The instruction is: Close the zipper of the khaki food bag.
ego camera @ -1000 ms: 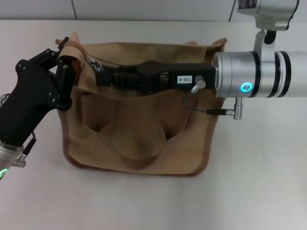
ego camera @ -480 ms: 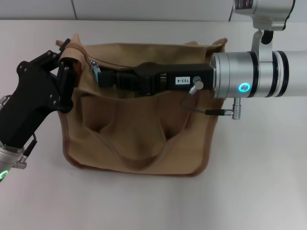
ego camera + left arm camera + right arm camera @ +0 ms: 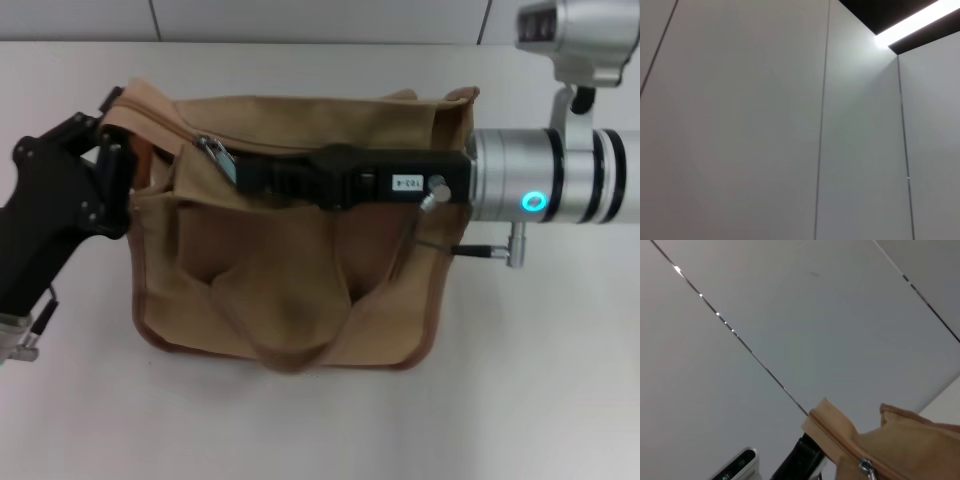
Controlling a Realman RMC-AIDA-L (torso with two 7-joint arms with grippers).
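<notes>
Since soft canvas buckles under a pull, the khaki food bag [image 3: 285, 270], lying mid-table in the head view, needs its corner braced: the left gripper [image 3: 118, 165] is clamped on that left corner, while the right gripper [image 3: 240, 172] pinches the silver pull of the zipper [image 3: 215, 155]. Only wall panels, a light strip and dark ceiling show in the left wrist view. From the right wrist view, the small, slippery-looking pull [image 3: 866, 467] dangles from the bag's tape edge.
</notes>
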